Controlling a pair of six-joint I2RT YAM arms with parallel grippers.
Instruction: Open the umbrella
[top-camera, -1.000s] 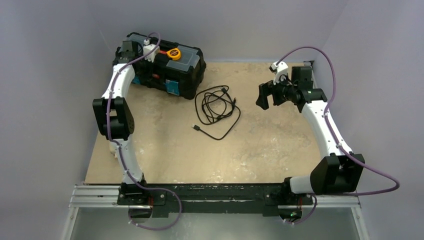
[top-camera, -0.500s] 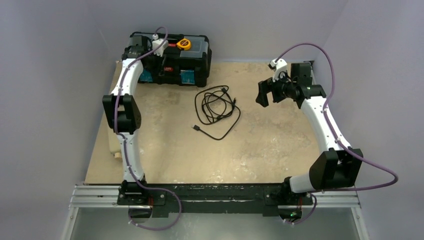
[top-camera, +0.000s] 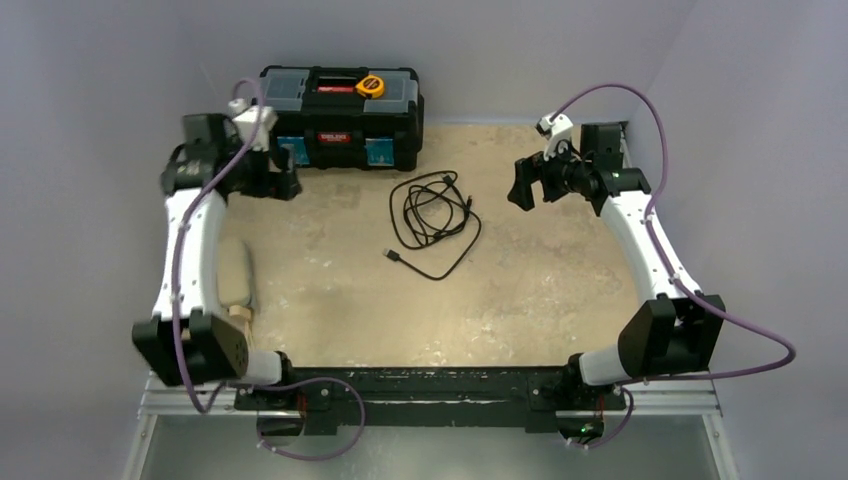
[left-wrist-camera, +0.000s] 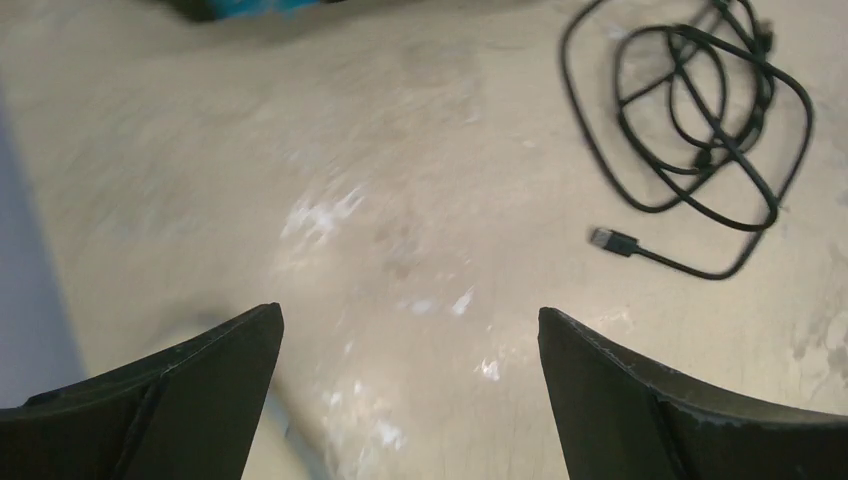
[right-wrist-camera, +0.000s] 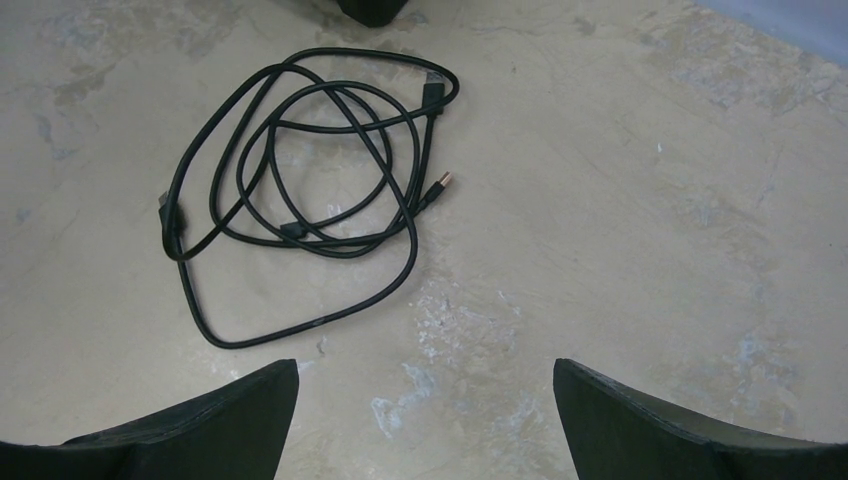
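umbrella: folded umbrella (top-camera: 237, 272) lies flat at the table's (top-camera: 520, 290) 9 o'clock edge, long axis running 12 to 6, stubby end toward 6; beige fabric, shut. The left arm's white link hides part of its outer side.
left claw: left claw (top-camera: 289, 185) sits at 10 o'clock, just beside the toolbox's near-left corner, well apart from the umbrella. In the wrist view the left claw (left-wrist-camera: 410, 312) has its fingers spread wide, nothing between them, only bare tabletop below.
right claw: right claw (top-camera: 520, 190) at 2 o'clock, pointing toward the table's centre. In its wrist view the right claw (right-wrist-camera: 425, 365) is also spread wide and empty (cable ahead of it, not touching).
toolbox: black toolbox (top-camera: 340, 115) against the back wall at 11 o'clock, lid closed, a yellow tape measure (top-camera: 370, 87) on top.
cable: loose black coil, cable (top-camera: 432, 215), near the centre, a bit toward 12, between the two claws; a plug end trails toward 7. Also seen in the left wrist view at 2 o'clock (left-wrist-camera: 700, 130) and in the right wrist view at 10 o'clock (right-wrist-camera: 292, 233).
unclear: pale blur at the left wrist view's 7 o'clock edge, cannot tell what it is.
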